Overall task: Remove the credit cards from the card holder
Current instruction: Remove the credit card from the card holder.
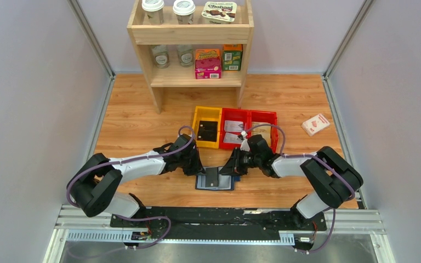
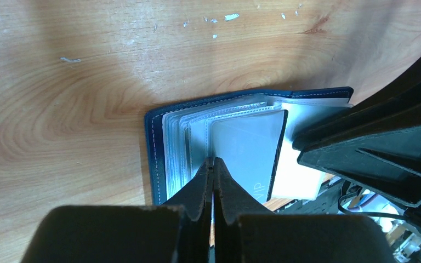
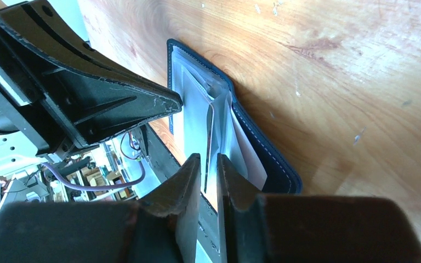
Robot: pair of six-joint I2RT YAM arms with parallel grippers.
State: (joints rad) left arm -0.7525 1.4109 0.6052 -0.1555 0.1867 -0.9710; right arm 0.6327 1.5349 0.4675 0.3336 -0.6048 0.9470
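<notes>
The navy card holder [image 1: 215,181] lies open on the wooden table between my two grippers. In the left wrist view its cover [image 2: 153,153] shows with pale clear sleeves fanned out, and a pale credit card [image 2: 246,148] marked "VIP" sticks out of a sleeve. My left gripper [image 1: 200,169] is shut, its tips [image 2: 214,160] meeting at that card's near edge. My right gripper [image 1: 229,169] stands over the holder's right half [image 3: 263,142], jaws a narrow gap apart [image 3: 209,159]. A thin card or sleeve edge [image 3: 208,131] stands in that gap.
A yellow bin [image 1: 206,116] behind the holder holds a black card [image 1: 207,130]. Two red bins [image 1: 235,113] beside it hold pale cards. A white-and-red box [image 1: 315,124] lies at the right. A wooden shelf [image 1: 192,38] stands at the back.
</notes>
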